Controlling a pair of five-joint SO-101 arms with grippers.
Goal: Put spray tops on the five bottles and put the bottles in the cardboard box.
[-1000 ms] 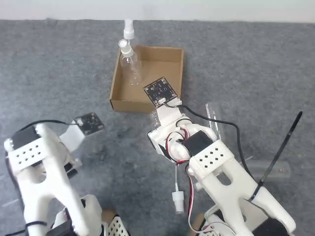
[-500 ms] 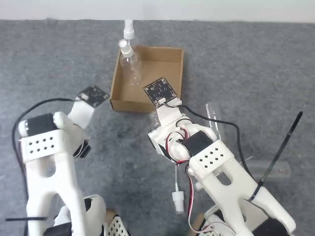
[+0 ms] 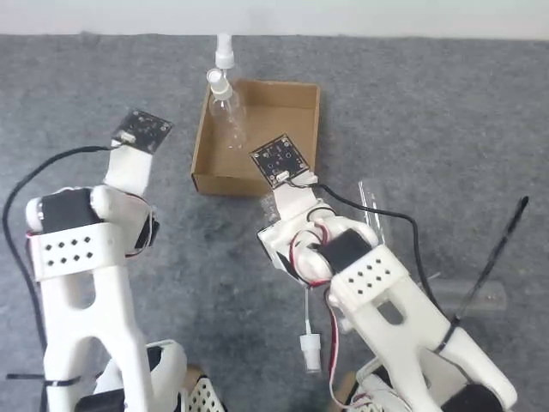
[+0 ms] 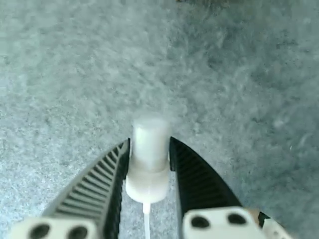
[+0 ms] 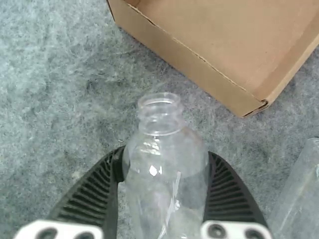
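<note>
Nearest you, by the arm bases: 1 loose white spray top (image 3: 310,350) lies on the grey felt table cover (image 3: 446,112). It is just beside the right arm, with its thin dip tube pointing toward the box.

Left gripper (image 4: 148,144): your black ribbed left fingers (image 4: 107,174) are closed to a narrow gap on a held white plastic spray top (image 4: 148,167), 1 finger on each side of it. The cap end points away from the wrist and the dip tube runs back toward it. The gripper hangs over bare felt, left of the box and apart from it.

Right gripper (image 5: 166,157): your right fingers (image 5: 94,194) are spread as wide as a bottle body and clamped on a clear plastic bottle (image 5: 160,124). Its neck is open, with no top fitted. The mouth points at the near wall of the brown cardboard box (image 5: 189,59), close to the wall but outside it.

On the felt to the right of that arm there are 2 more: a lying clear bottle (image 3: 371,202) close by and an outer clear bottle (image 3: 480,293) farther off. Both are faint.

In the box's far-left corner, 1 capped clear bottle (image 3: 229,116) leans with a white top on. Just past that corner stands a far white spray top (image 3: 224,53). You cannot tell what is under it.
</note>
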